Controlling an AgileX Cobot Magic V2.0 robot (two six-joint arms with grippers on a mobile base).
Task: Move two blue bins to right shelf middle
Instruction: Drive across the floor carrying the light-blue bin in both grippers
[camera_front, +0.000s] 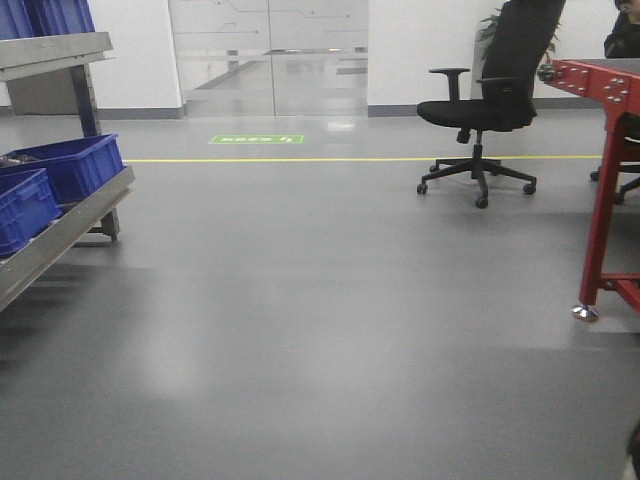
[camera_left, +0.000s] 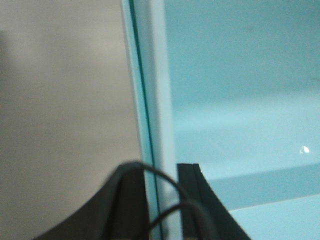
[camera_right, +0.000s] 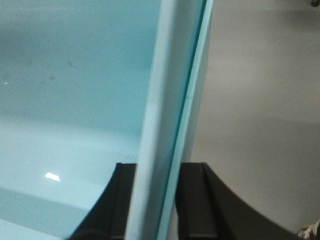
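Two grips: left fingers (camera_left: 190, 200) and right fingers (camera_right: 192, 200) each pinched a wall of the pale blue bin (camera_left: 240, 100), held between them; the right shelf was not in view. Uneven pull during travel could have slipped one wall free.

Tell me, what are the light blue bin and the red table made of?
The light blue bin looks like smooth, slightly glossy plastic: its wall is one even colour and catches a small white glint. The red table is probably painted metal: it has stiff straight legs and round holes along its top rail.
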